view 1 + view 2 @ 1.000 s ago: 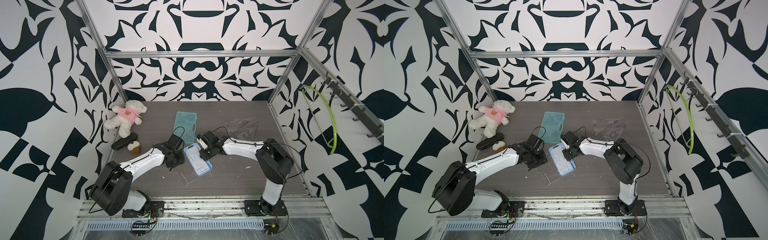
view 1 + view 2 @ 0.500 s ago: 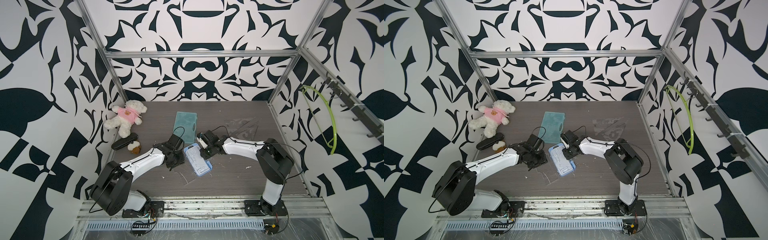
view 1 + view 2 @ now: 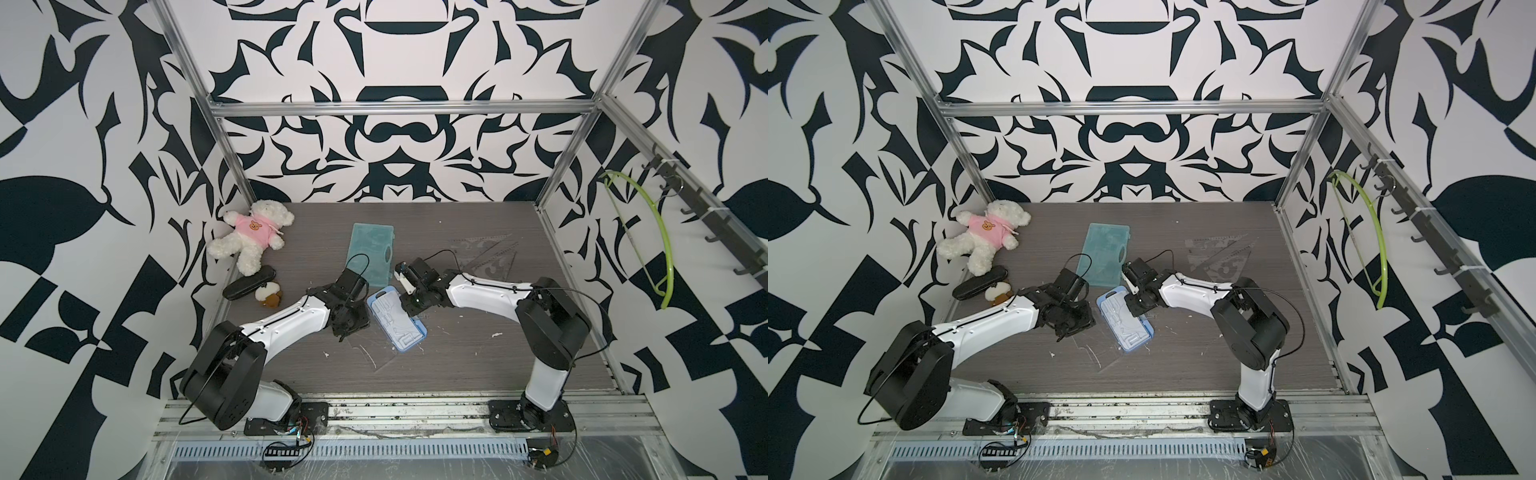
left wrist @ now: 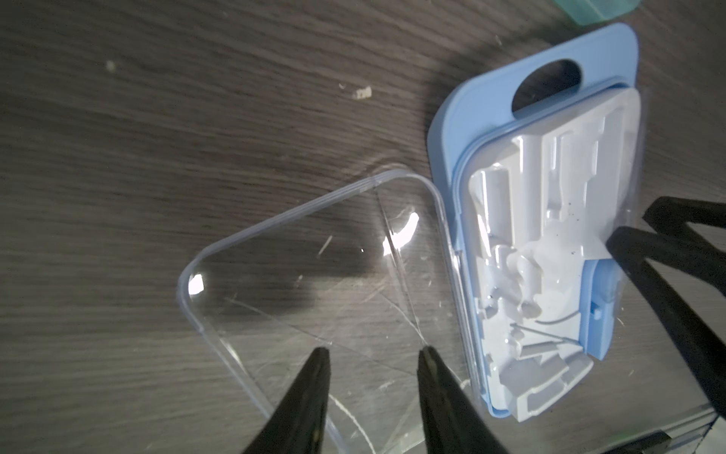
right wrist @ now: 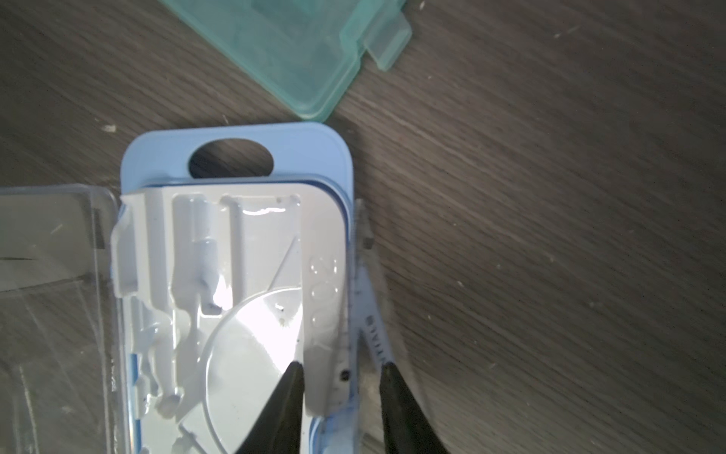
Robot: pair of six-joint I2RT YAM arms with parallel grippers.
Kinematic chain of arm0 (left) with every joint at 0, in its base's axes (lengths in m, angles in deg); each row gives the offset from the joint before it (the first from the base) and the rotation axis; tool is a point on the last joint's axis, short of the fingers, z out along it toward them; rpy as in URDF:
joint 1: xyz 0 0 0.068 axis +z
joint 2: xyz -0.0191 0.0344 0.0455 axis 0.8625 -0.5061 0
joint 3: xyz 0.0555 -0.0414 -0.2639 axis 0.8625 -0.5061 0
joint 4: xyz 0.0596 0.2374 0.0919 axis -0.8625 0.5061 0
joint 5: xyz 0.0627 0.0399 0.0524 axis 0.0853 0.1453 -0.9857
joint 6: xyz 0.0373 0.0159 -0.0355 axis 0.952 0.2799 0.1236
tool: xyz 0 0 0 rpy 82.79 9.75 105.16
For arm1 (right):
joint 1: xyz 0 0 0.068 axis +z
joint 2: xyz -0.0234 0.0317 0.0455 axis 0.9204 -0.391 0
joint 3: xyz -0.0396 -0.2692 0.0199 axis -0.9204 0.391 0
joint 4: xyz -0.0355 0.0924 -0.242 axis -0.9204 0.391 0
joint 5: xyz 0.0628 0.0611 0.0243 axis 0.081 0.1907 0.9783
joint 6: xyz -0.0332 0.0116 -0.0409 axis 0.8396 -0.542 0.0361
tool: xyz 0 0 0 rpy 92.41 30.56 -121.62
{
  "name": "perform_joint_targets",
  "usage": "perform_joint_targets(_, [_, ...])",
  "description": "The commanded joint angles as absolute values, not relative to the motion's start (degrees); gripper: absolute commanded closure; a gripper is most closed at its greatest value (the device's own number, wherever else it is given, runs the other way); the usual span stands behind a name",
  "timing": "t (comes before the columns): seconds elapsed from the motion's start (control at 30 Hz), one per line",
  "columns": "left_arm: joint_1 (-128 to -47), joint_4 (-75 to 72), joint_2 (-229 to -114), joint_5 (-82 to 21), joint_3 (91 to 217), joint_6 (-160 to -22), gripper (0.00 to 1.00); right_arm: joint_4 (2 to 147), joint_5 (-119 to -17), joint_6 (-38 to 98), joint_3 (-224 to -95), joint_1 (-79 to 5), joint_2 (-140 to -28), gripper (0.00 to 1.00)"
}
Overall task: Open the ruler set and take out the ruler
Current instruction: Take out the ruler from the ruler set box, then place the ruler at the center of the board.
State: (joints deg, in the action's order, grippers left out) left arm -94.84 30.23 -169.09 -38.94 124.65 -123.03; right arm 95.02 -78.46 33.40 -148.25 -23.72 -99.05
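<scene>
Seen from above, a blue ruler set (image 3: 397, 322) lay open in the middle of a dark wood-grain tabletop (image 3: 457, 365), between two white robot arms. Its clear lid (image 4: 314, 275) was folded flat onto the tabletop on the left arm's side, exposing a white moulded tray (image 5: 243, 314) (its pockets looked mostly empty, though glare hid some). The ruler (image 5: 371, 326), a thin clear strip with printed marks and lettering, lay along the case's long rim on the right arm's side. In the right wrist view it seemed to sit just outside the blue edge.

The right gripper (image 5: 341, 365) had its fingers apart, straddling the tray's border, the blue rim and the ruler. Nothing was visibly clamped. The left gripper (image 4: 374, 351) hung over the clear lid, its fingers also apart and holding nothing.

With the case open, the step in hand appeared to be picking up the ruler. To do it well, the right fingers would probably need to shift outward so that only the ruler sat between them, then close on its thin edges and lift gently, since clear plastic is slick. The left fingers could press on the lid to stop the case sliding. A teal case (image 3: 371, 253) lay close by the blue one's handle end.
</scene>
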Motion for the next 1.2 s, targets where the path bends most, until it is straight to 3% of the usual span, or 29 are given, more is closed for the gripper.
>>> perform_joint_targets(0.0, [-94.6, 31.1, -169.5, -39.1, 126.2, -122.4, 0.58, 95.5, -80.1, 31.8, -147.5, -24.8, -95.7, 0.66])
perform_joint_targets(0.6, [-94.6, 30.6, -170.2, -38.7, 126.6, -122.4, 0.58, 100.1, -87.8, 27.4, -148.8, -25.8, -97.7, 0.65])
perform_joint_targets(0.97, [-94.7, 31.5, -169.4, -40.4, 128.6, -120.1, 0.57, 103.7, -90.3, 25.6, -151.8, -25.8, -103.2, 0.52])
perform_joint_targets(1.17, [-95.0, 31.8, -168.7, -41.6, 130.3, -118.8, 0.56, 105.9, -94.7, 23.5, -152.5, -26.7, -104.3, 0.53])
